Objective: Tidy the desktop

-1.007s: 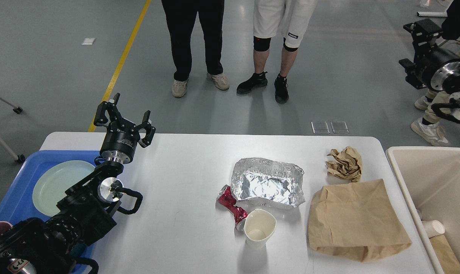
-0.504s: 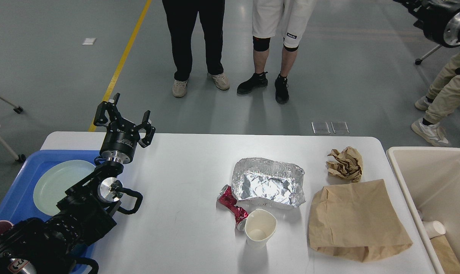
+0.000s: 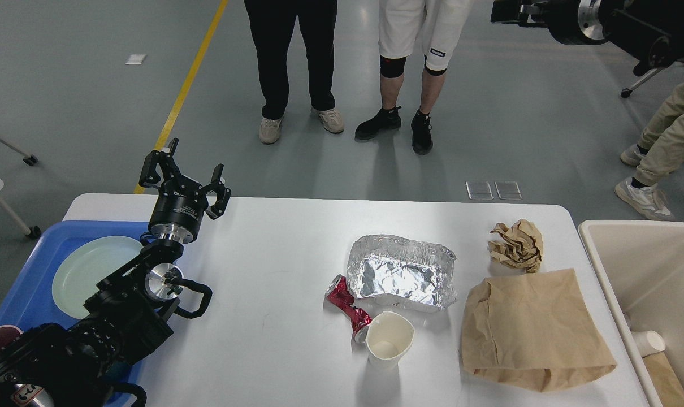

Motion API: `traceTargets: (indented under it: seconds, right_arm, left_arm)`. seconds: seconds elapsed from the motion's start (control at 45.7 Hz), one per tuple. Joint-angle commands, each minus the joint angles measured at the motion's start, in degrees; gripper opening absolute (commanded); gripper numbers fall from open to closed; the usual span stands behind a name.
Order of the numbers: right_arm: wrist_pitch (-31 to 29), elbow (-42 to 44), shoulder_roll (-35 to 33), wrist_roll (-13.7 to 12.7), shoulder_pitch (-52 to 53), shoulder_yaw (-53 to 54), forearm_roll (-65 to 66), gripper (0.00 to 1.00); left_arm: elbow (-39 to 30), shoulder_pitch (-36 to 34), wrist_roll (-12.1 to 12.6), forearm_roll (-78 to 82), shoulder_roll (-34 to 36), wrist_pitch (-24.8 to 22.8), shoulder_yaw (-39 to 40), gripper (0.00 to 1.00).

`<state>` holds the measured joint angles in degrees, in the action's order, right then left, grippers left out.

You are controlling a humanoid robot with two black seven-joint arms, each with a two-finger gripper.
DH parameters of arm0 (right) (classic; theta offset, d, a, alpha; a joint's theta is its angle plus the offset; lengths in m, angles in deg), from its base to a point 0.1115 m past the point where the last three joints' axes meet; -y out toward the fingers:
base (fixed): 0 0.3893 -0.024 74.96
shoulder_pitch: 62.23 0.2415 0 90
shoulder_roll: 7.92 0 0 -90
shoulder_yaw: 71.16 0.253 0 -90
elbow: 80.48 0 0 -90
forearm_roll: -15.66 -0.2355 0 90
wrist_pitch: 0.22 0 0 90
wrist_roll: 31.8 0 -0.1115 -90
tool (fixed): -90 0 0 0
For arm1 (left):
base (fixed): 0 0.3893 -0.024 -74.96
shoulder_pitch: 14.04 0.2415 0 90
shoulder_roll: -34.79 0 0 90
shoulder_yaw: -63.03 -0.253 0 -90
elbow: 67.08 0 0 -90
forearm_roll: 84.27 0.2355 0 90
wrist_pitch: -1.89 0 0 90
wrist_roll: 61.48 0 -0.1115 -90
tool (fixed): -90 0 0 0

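Observation:
The white desktop (image 3: 274, 265) holds a foil tray (image 3: 398, 271), a crushed red can (image 3: 347, 308), a white paper cup (image 3: 388, 342), a flat brown paper bag (image 3: 534, 328) and a crumpled brown paper ball (image 3: 516, 244). My left gripper (image 3: 186, 174) is open and empty, held up over the table's back left corner, far from the litter. My right arm reaches across the top right of the view, high above the floor; its gripper end (image 3: 506, 11) is dark and cut by the edge.
A blue tray (image 3: 25, 282) with a pale green plate (image 3: 90, 274) sits at the left. A beige bin (image 3: 607, 282) at the right holds a paper cup (image 3: 648, 342). Two people (image 3: 353, 56) stand behind the table; another person's legs (image 3: 658, 141) show at the far right.
My right arm has swung up and to the left along the top right of the view. My left arm and the things on the table have not moved.

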<state>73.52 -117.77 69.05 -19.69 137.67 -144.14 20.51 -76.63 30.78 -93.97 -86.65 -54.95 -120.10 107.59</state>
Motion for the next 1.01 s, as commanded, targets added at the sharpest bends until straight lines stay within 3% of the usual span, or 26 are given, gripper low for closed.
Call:
traceTargets:
  seconds: [0.0,0.109,0.197,0.504,0.985]
  right_arm:
    - [-11.75,-1.03,2.30,0.10,3.12,-3.21,0.59,1.00]
    - [-22.57,-1.03,3.00,-0.25,4.80,-3.39,3.66,1.00]
    - [-26.10,-1.03,3.53,-0.34,5.06,-3.39,7.44,1.00]
    - [-26.19,-1.03,3.53,-0.51,-2.57,-6.21,9.74,1.00]
    - [-20.22,0.37,3.44,-0.42,-19.80,-3.92,8.86,1.00]
  left_arm:
    - [-0.03,0.00,-0.03,0.01,0.00,0.00,0.00,0.97]
    - [-0.03,0.00,-0.03,0.01,0.00,0.00,0.00,0.97]
    - [-0.03,0.00,-0.03,0.01,0.00,0.00,0.00,0.97]
    - [-0.03,0.00,-0.03,0.01,0.00,0.00,0.00,0.97]
    - [-0.03,0.00,-0.03,0.01,0.00,0.00,0.00,0.97]
